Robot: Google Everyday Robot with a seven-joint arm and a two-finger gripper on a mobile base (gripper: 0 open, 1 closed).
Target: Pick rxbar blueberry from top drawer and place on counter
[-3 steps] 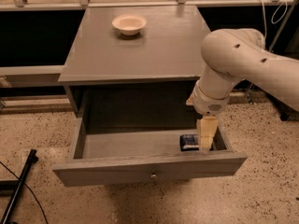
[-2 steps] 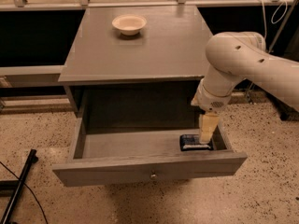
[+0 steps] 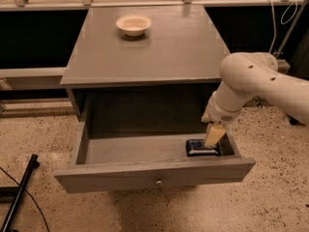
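The top drawer (image 3: 145, 177) is pulled open below the counter (image 3: 154, 47). The rxbar blueberry (image 3: 200, 148), a small dark blue bar with whitish print, lies flat on the drawer floor at the right end, near the front panel. My gripper (image 3: 213, 138) hangs from the white arm (image 3: 256, 83) and reaches down into the drawer, right over the bar's right part. Its yellowish fingers (image 3: 214, 134) hide part of the bar.
A cream bowl (image 3: 133, 24) sits at the back of the counter. A black stand leg (image 3: 19, 197) lies on the speckled floor at the lower left. A rail (image 3: 145, 3) and dark shelving run behind the cabinet. Cables (image 3: 285, 13) hang at the upper right.
The arm has shifted slightly to the right and the gripper sits a bit further right over the bar. The bar and the drawer have not moved.
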